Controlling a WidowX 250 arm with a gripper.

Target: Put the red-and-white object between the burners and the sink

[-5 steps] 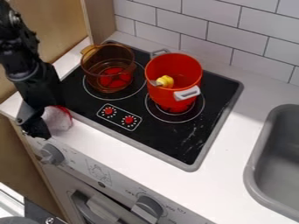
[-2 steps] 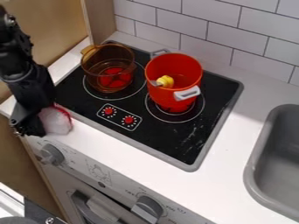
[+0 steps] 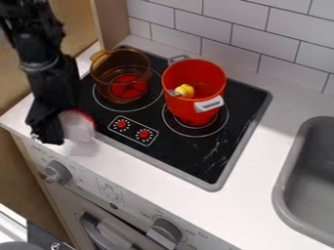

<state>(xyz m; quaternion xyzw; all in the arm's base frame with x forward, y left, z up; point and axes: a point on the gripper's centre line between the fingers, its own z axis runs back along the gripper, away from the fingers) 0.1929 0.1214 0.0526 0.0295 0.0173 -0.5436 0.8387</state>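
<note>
The gripper [image 3: 57,130] is above the front corner of the counter [image 3: 134,168], and its jaws seem closed on the red-and-white object [image 3: 79,128], which sits at their side facing the cooktop [image 3: 215,171]. A soft shadow under the object suggests to me that it is lifted a little. From the jaws, the goal is well apart, across the cooktop, on the strip of counter before the sink [image 3: 281,185]. The first danger is the way there: the amber pot [image 3: 120,73] stands near, just beyond the jaws, and the red pot [image 3: 194,83] farther along, its grey handle [image 3: 209,104] sticking out, so a low path could knock one of them. The object seems to be held by one side, therefore it may turn or slip if the arm goes quickly. At the end, releasing too early could leave it on the cooktop's rim, and too late could drop it into the sink.
</note>
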